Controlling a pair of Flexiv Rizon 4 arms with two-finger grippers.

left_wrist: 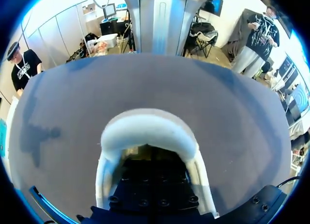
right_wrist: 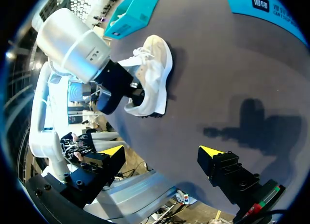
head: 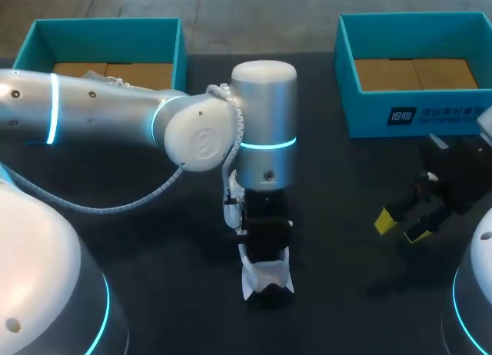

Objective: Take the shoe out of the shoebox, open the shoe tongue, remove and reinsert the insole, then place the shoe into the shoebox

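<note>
A white shoe point(head: 267, 277) stands on the dark table near its front middle, also seen in the right wrist view as shoe point(right_wrist: 157, 73). My left gripper point(head: 264, 243) comes down from above into the shoe's opening. In the left wrist view the padded white heel collar point(left_wrist: 145, 129) curves around the black gripper body point(left_wrist: 150, 190); its fingertips are hidden inside the shoe. Whether they hold anything cannot be seen. My right gripper point(head: 400, 227) hangs open and empty above the table at the right, well apart from the shoe; its yellow fingertips point(right_wrist: 114, 151) stand wide apart.
Two teal shoeboxes with brown cardboard bottoms stand along the back: one at the left point(head: 173, 44), partly behind my left arm, one at the right point(head: 400, 113). Dark tabletop point(head: 338, 186) lies between the shoe and the right gripper.
</note>
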